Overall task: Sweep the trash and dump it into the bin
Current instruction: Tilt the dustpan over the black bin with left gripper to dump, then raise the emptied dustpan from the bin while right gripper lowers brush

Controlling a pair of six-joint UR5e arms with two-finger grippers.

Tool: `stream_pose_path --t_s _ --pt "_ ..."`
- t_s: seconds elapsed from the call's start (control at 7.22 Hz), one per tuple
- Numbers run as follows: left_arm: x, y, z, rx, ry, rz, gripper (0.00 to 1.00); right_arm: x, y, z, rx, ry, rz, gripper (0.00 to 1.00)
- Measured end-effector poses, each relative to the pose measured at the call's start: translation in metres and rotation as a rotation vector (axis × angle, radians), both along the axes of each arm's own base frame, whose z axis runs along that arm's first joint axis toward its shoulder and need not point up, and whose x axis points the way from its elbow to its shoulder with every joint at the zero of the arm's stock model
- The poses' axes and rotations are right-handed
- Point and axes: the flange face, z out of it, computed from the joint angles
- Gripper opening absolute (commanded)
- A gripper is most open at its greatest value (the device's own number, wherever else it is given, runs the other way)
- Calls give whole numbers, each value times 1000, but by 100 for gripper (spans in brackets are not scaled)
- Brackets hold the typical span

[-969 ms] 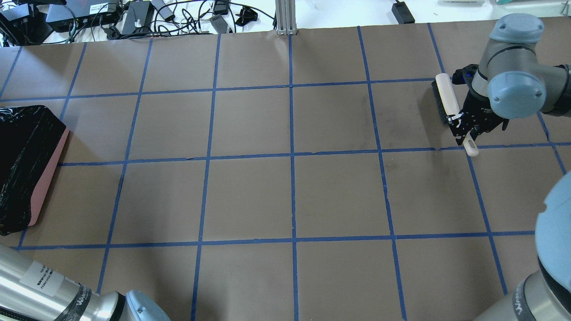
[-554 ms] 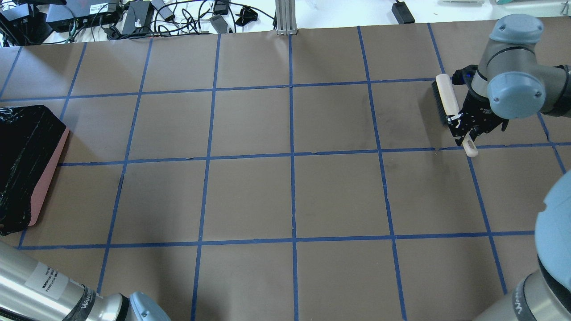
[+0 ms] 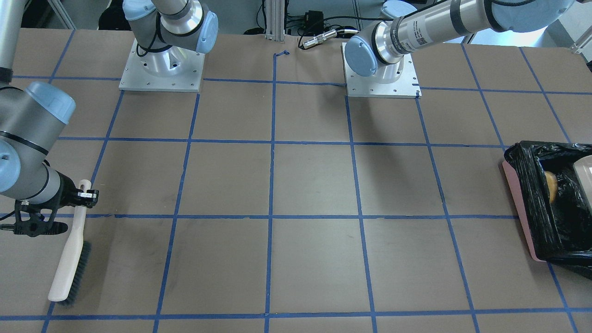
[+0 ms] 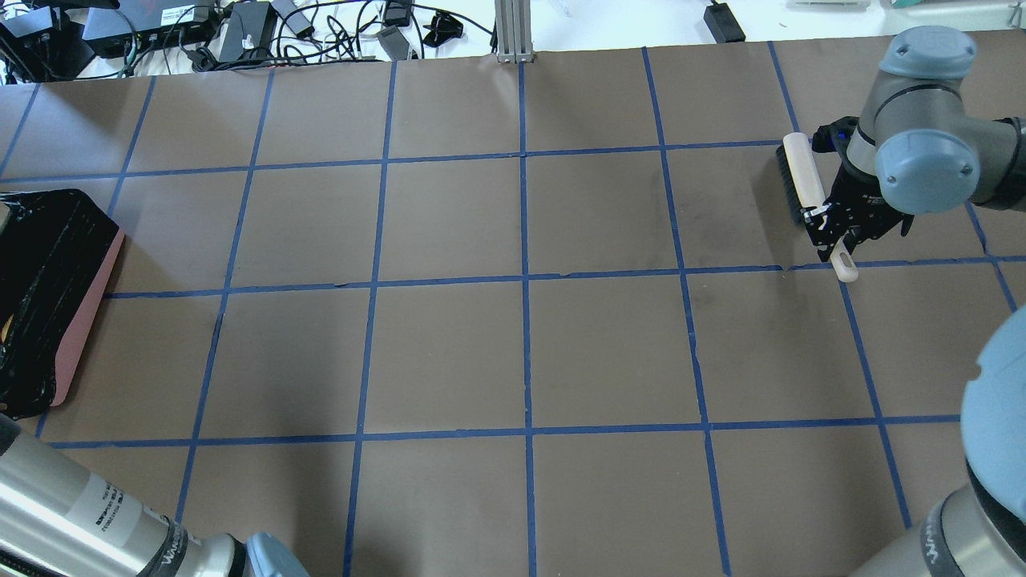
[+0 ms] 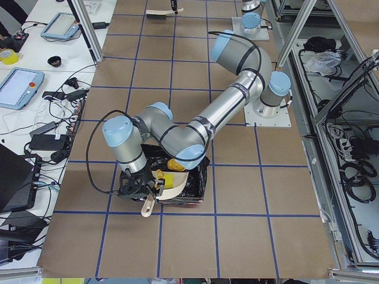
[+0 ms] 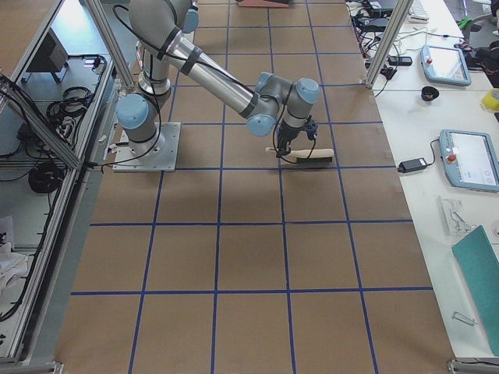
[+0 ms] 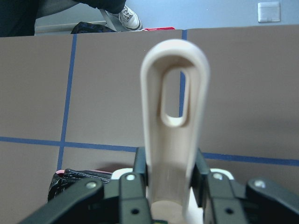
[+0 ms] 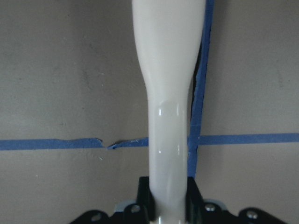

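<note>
Left wrist-mounted | left hand (image 7: 170, 176) pinches smooth looped beige dustpan handle (image 7: 171, 156)

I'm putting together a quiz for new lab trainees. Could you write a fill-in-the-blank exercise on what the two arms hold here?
1. The right pincer is shut on the handle of a ____.
2. The left pincer holds a beige ____ by its handle, above the bin.
3. The bin is lined with a ____ plastic bag.
Missing words: brush; dustpan; black.
</note>
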Motion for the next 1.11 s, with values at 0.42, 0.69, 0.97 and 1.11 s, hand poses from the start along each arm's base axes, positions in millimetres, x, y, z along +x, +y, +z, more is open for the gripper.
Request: stream_pose_path --t_s 0.42,0.69,0.97,1.11 --pt "-7 4 1 10 -117 3 0 0 0 0 -2 1 1 64" --pt "-24 1 20 32 -173 -3 0 0 0 0 -4 1 0 93" --pt "-60 -10 29 69 -259 -7 0 0 -1 2 -8 3 0 100" --pt "-76 -12 28 78 -303 -6 0 0 0 4 -10 4 1 100"
